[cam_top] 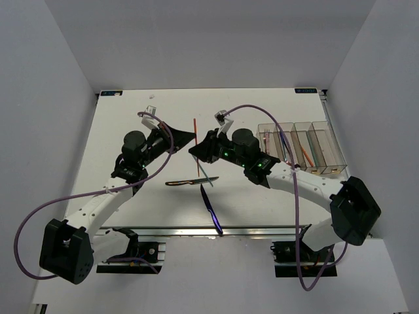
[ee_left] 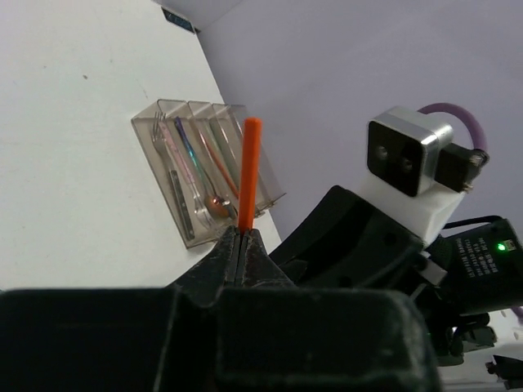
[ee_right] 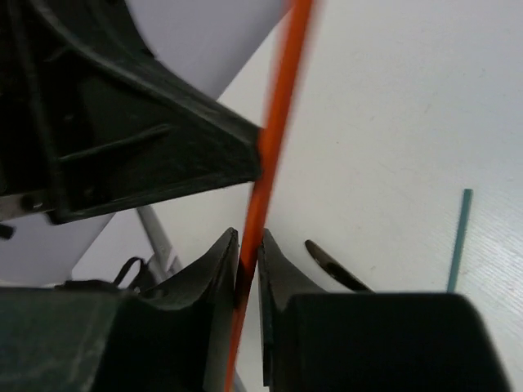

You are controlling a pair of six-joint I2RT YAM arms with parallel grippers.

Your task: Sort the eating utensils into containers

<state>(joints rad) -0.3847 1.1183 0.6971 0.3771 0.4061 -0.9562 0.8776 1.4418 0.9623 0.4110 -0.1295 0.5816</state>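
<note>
White table (cam_top: 131, 118). Four joined clear containers (cam_top: 301, 147) sit near its right edge with utensils inside. At centre, the left gripper (ee_left: 239, 233) pinches and the right gripper (ee_right: 249, 245) is closing around one red chopstick (ee_left: 248, 171), held off the table.

White tabletop (cam_top: 131, 111) between pale grey walls (cam_top: 52, 59), with a small blue tag (cam_top: 304, 90) at its far right corner. The arms (cam_top: 314, 186) are white with black joints and trail purple cables (cam_top: 29, 219). The left gripper (ee_left: 239, 237) and right gripper (ee_right: 249, 245) are matte black. A green light (ee_left: 500, 246) glows on the right arm, whose camera (ee_left: 404, 159) is white and silver. The red chopstick (ee_left: 249, 171) is bright orange-red; the other chopstick (ee_right: 458, 241) is teal. One knife (cam_top: 211, 210) is deep blue; a second knife (cam_top: 190, 182) is dark with a yellowish handle. The bins (ee_left: 145, 131) are clear with a brownish tint, showing pink, purple, orange and silver streaks.
</note>
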